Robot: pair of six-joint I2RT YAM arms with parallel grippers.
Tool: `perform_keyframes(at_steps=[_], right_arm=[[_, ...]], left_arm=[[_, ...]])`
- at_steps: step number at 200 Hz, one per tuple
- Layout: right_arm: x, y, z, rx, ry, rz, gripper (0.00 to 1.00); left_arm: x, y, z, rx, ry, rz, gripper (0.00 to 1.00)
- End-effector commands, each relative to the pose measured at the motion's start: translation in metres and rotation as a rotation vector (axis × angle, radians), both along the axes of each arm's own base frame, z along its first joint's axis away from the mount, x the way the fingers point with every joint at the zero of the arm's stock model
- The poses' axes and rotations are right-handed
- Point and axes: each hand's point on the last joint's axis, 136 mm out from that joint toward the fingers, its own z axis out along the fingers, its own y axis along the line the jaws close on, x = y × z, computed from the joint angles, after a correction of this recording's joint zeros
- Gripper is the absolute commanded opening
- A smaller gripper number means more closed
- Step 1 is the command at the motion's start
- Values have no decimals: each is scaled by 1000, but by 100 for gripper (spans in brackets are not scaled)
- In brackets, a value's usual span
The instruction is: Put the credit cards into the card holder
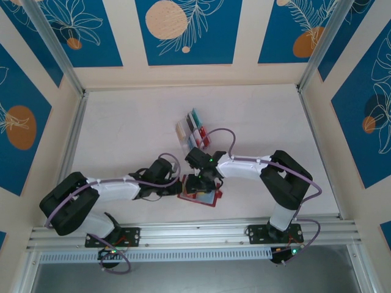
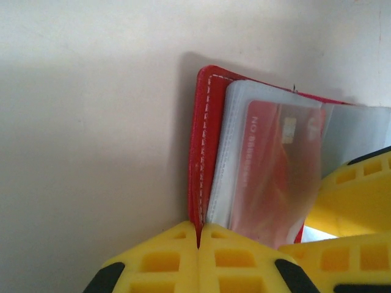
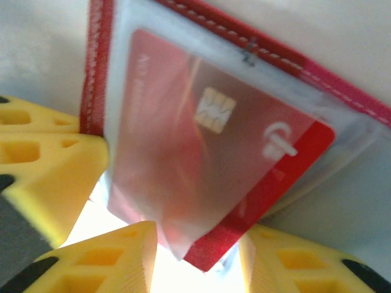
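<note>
Left gripper [image 2: 198, 235] is seen closed tight on the stitched edge of the card holder [image 2: 203, 146], so that the red cover is pinned between both yellow fingers and kept open on the table [image 2: 91, 122]. Inside the holder, a red card [image 3: 183, 152] is already pushed most of the way into a clear sleeve [image 2: 229, 152]; only one corner is left uncovered at the sleeve mouth. This card is judged as almost placed, perhaps needing one last small push.

Beyond the holder, on the side away from the arms, other cards [image 1: 194, 125] are standing in a clear rack [image 1: 186, 133], well apart from the holder. So most of the task is judged as not yet done.

Close to the left gripper, the right gripper [image 3: 195, 244] is held with its jaws partly open around the near edge of the holder and the card. Gaps are seen beside the fingers, so no firm grip is judged there.
</note>
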Motion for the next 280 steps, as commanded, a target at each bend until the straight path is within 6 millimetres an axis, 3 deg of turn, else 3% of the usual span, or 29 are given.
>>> perform_keyframes(at_steps=[1, 48, 106, 160, 219, 280], right_arm=[[12, 28, 28, 82, -101, 79, 44], [12, -3, 37, -33, -151, 87, 44], [21, -15, 57, 23, -200, 80, 45], [40, -51, 40, -166, -216, 28, 44], [41, -69, 32, -215, -197, -48, 51], [39, -82, 24, -244, -174, -86, 51]], left_arm=[[-39, 25, -41, 144, 132, -23, 3], [-40, 25, -40, 141, 134, -28, 4], [-39, 22, -33, 125, 117, -43, 7], [-37, 19, -28, 115, 109, -51, 8], [-38, 20, -30, 122, 113, -50, 9], [-38, 20, -32, 122, 120, -49, 9]])
